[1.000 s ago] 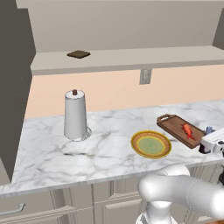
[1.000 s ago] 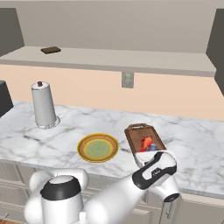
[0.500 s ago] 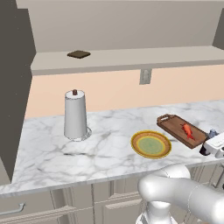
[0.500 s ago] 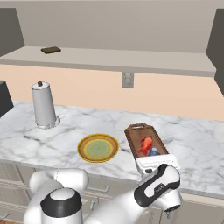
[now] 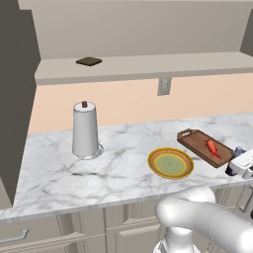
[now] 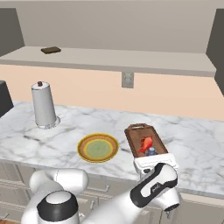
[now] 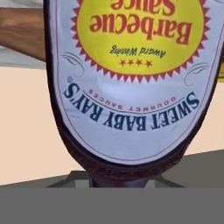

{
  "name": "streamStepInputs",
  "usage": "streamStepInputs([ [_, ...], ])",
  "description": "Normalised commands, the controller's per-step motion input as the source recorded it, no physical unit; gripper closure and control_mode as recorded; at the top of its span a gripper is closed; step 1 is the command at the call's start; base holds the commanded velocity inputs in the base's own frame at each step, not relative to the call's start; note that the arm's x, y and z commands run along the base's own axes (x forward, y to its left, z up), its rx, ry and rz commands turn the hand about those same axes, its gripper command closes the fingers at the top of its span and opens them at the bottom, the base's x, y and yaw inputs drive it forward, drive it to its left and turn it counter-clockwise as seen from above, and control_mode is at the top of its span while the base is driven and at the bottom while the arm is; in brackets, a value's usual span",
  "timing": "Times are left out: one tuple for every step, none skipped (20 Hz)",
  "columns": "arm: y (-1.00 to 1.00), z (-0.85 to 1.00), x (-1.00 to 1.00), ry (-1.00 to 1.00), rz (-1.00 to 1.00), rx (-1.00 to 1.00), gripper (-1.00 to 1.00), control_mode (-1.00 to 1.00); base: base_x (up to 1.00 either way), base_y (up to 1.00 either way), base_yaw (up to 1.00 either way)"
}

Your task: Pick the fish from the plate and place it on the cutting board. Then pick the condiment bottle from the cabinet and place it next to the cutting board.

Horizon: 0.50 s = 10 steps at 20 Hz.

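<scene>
Jaws clamped on condiment bottle (image 7: 131, 87), now lower at frame's right edge beside cutting board (image 5: 205, 147) holding fish (image 5: 212, 147); release next.

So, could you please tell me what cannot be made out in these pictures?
- Dark brown-purple condiment bottle: hand view crops cap and base; whether it touches the counter is unclear.
- Gripper: right base view, its white hand covers the fingers.
- Dark brown wooden cutting board: near end covered by that hand.
- Small red-orange fish: detail too small.
</scene>
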Motion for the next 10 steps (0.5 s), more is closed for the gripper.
streamStepInputs([
  [0.2,-0.05,0.0,0.04,0.0,-0.06,1.0,-1.0,0.0,0.0,0.0],
  [0.2,-0.07,0.0,0.03,0.0,-0.06,1.0,-1.0,0.0,0.0,0.0],
  [0.17,-0.09,0.0,0.01,0.0,-0.05,1.0,-1.0,0.0,0.0,0.0],
  [0.13,-0.1,0.0,0.0,0.0,-0.05,1.0,-1.0,0.0,0.0,0.0],
  [0.08,-0.11,0.0,0.0,0.0,-0.04,1.0,-1.0,0.0,0.0,0.0],
  [0.04,-0.12,0.0,0.0,0.0,-0.04,1.0,-1.0,0.0,0.0,0.0],
  [0.02,-0.13,0.0,0.0,0.0,-0.03,1.0,-1.0,0.0,0.0,0.0],
  [0.0,-0.14,0.0,0.0,0.0,-0.03,1.0,-1.0,0.0,0.0,0.0],
  [0.0,-0.16,0.0,0.0,0.0,-0.03,1.0,-1.0,0.0,0.0,0.0],
  [0.0,-0.17,0.0,0.0,0.0,-0.03,1.0,-1.0,0.0,0.0,0.0],
])
